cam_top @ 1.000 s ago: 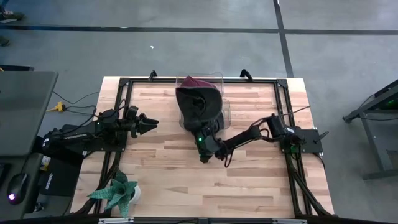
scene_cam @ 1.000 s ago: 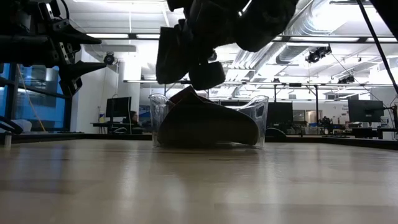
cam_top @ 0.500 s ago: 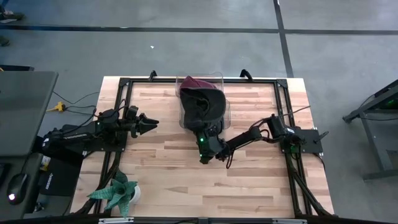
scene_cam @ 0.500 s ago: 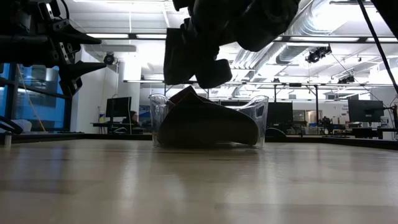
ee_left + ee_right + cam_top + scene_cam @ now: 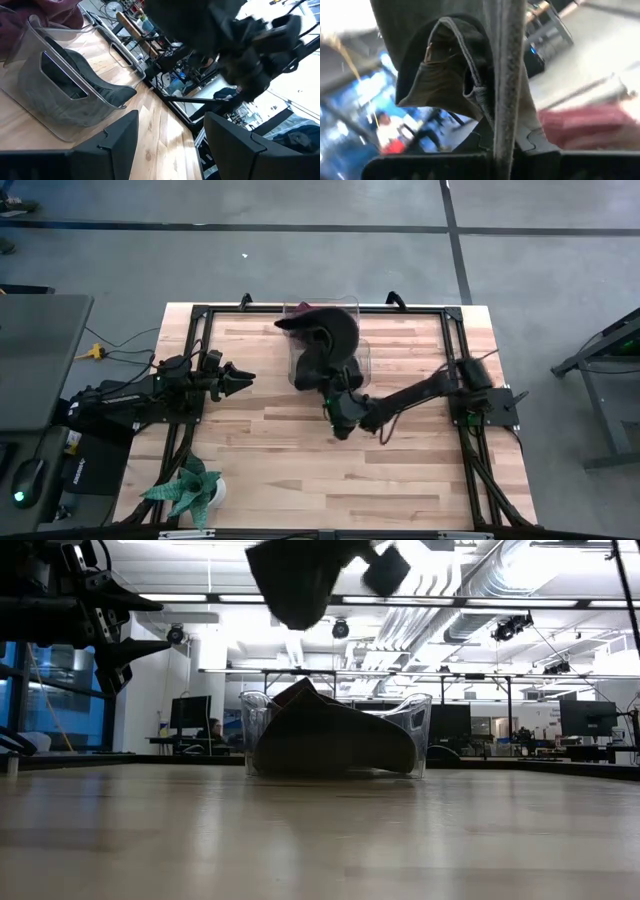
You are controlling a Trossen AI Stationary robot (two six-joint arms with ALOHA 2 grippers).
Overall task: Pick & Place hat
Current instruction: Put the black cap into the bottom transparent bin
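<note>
Two dark arms point(image 5: 140, 395), green status lights

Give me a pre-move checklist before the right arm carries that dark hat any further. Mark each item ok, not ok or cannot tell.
1. Dark hat gripped by the right gripper: ok; in the right wrist view the fabric is pinched between the fingers.
2. Hat lifted clear of the clear bin: ok; in the low view it hangs above the rim.
3. Other hats left inside the bin: ok; a dark one lies in it, and a maroon hat sits at the far side.
4. Left gripper out of the way: ok; it is open, off to the left of the bin.
5. Placement spot: cannot tell; nothing marks one.
</note>
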